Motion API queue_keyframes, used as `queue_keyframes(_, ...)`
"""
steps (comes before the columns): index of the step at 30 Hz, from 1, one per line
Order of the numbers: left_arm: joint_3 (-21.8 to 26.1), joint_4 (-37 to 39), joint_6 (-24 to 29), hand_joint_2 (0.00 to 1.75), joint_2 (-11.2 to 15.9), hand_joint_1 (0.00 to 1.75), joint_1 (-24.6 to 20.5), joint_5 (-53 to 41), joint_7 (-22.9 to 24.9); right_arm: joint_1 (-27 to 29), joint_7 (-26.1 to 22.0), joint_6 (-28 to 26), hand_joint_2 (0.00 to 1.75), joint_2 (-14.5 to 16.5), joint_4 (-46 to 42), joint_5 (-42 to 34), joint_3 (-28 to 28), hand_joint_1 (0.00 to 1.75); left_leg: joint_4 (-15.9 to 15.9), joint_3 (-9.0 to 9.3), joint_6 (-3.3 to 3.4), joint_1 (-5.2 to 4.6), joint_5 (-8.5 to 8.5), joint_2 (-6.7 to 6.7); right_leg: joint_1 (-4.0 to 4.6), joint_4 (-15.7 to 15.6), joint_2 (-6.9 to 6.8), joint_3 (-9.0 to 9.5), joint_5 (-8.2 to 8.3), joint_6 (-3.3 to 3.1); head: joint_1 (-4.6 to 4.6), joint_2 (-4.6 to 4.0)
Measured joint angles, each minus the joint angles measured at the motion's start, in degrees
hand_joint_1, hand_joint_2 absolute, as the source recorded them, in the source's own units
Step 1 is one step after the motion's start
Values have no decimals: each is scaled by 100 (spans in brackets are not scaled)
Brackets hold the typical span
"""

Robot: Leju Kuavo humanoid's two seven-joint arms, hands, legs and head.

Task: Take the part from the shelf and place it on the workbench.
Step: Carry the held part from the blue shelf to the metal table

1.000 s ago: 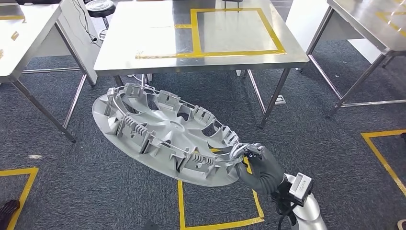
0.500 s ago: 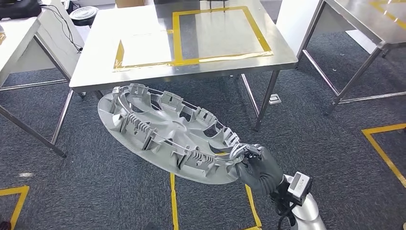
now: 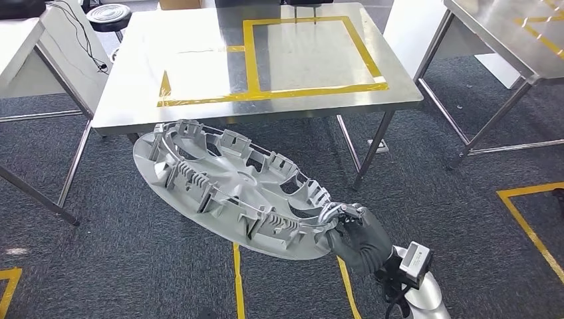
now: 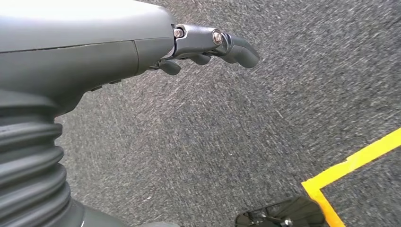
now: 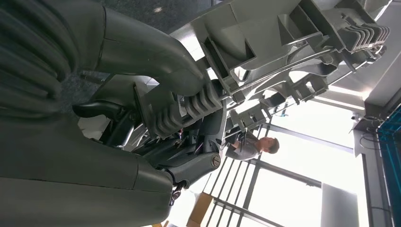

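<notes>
The part is a large silver wheel cover [image 3: 229, 189], ribbed inner side up, carried tilted in the air in front of the steel workbench [image 3: 199, 100]. My right hand [image 3: 356, 236] grips its near right rim, thumb over the edge. In the right wrist view the thumb [image 5: 189, 101] presses on the cover's rim [image 5: 293, 42]. The workbench top carries a yellow tape rectangle [image 3: 306, 50]. My left hand [image 4: 208, 45] hangs over grey carpet with its fingers slightly curled and nothing in it.
Another steel table [image 3: 512, 33] stands at the right and a white one [image 3: 20, 40] at the left. A black stool [image 3: 110, 13] is behind the workbench. Yellow floor tape [image 3: 529, 222] marks the carpet. A person [image 5: 253, 146] is far off in the right wrist view.
The whole picture has shifted: the camera has moved, bringing the workbench nearer and more to the centre. My right hand keeps its hold on the wheel cover's rim.
</notes>
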Motion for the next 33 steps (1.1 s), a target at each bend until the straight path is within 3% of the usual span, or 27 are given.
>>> queue_keyframes(1,1,1,0,175,0,0,7,1,1,2,5,1,175,0,1,-2,-1,175,4,18,5,-7,-27,-2,2,119,-1,-142,63,-2,1,0)
queue_keyframes(2,2,1,1,175,-1,0,13,1,1,3,10,2,175,0,1,-3,-1,175,11,43,5,-12,-54,-5,4,15,-2,-171,243,-13,1,0)
queue_keyframes(4,2,1,1,175,-7,0,19,2,-3,-2,15,13,175,0,2,-8,-2,175,26,105,-11,-16,-113,-16,19,-683,-14,48,746,-63,5,0)
queue_keyframes(6,5,0,3,175,-15,0,17,2,-15,-13,13,22,175,3,0,-13,-2,175,40,139,-66,-33,-169,-27,54,-1264,-37,272,973,-130,9,0)
queue_keyframes(8,9,-1,5,175,-20,0,20,-1,-32,-18,13,25,175,8,-2,-15,-2,175,30,158,-143,-40,-212,-28,87,-1398,-39,324,932,-200,9,0)
queue_keyframes(11,10,-16,6,175,-19,0,19,-15,-46,-7,16,29,175,10,-8,-14,-4,175,162,138,-244,-30,-309,-7,43,-1472,-22,469,897,-303,-4,0)
queue_keyframes(12,10,-22,7,175,-16,0,15,-24,-50,-4,15,32,175,11,-10,-14,-4,175,389,30,-276,-24,-398,-3,23,-1496,-25,547,875,-329,-17,0)
queue_keyframes(14,10,-24,7,175,-14,0,18,-38,-54,2,15,36,175,18,-11,-13,-4,175,1126,-383,-336,2,-637,-2,17,-1505,-36,677,789,-358,-42,0)
queue_keyframes(16,10,-23,7,175,-13,0,32,-42,-54,21,17,40,175,24,-11,-10,-4,175,1633,-760,-378,22,-679,-1,10,-1505,-30,816,673,-345,-48,0)
queue_keyframes(17,10,-22,7,175,-12,0,36,-42,-54,31,21,44,175,24,-11,-8,-4,175,1591,-811,-389,29,-532,0,1,-1505,-23,898,608,-330,-50,0)
queue_keyframes(18,11,-23,8,175,-11,0,37,-42,-54,40,26,51,175,25,-12,-7,-4,175,1320,-746,-396,35,-276,1,-14,-1505,-18,994,534,-307,-50,0)
queue_keyframes(19,12,-23,9,175,-11,0,38,-42,-54,43,29,60,175,27,-13,-6,-4,175,920,-620,-402,43,6,5,-30,-1508,-14,1081,451,-276,-51,0)
queue_keyframes(20,15,-17,11,175,-14,0,36,-42,-54,39,32,67,175,32,-15,-6,-4,175,560,-469,-398,33,181,7,-34,-1511,-6,1155,367,-236,-60,0)
queue_keyframes(21,19,-14,14,175,-16,0,31,-40,-55,33,32,73,175,40,-19,-6,-4,175,297,-352,-359,23,263,8,-34,-1527,0,1208,300,-193,-70,0)
queue_keyframes(22,23,-11,19,175,-17,0,27,-34,-56,28,33,76,175,51,-25,-5,-4,175,171,-288,-304,8,238,7,-29,-1564,5,1247,256,-151,-75,0)
queue_keyframes(24,31,-10,28,175,-17,0,24,-20,-70,25,40,78,175,67,-37,4,-4,175,123,-212,-158,-7,110,1,-23,-1550,16,1294,324,-66,-79,0)
queue_keyframes(26,34,-13,33,175,-16,0,37,-13,-92,28,58,80,175,72,-44,21,-4,175,27,-69,-59,5,33,-8,-26,-1143,8,1108,555,-11,-51,0)
queue_keyframes(28,36,-12,35,175,-17,0,45,-16,-103,41,72,80,175,72,-49,32,-4,175,-69,117,1,13,-46,-15,-17,-434,-9,601,624,-17,-12,0)
queue_keyframes(30,37,-7,37,175,-17,0,53,-18,-99,64,76,81,175,72,-51,34,-4,175,-134,314,26,3,-145,-25,8,28,-13,79,245,-30,9,0)
queue_keyframes(31,37,-4,38,175,-17,0,57,-18,-94,74,80,81,175,72,-51,37,-5,175,-154,421,30,-6,-212,-35,22,66,-13,-105,5,-34,15,0)
queue_keyframes(32,37,-3,41,175,-17,0,60,-20,-87,81,83,81,175,72,-51,41,-5,175,-164,533,30,-16,-287,-48,34,-20,-14,-227,-135,-47,22,0)
queue_keyframes(33,37,-1,49,175,-17,0,60,-22,-79,87,86,82,175,72,-51,46,-6,175,-168,647,29,-29,-368,-59,48,-221,-14,-288,-91,-74,29,0)
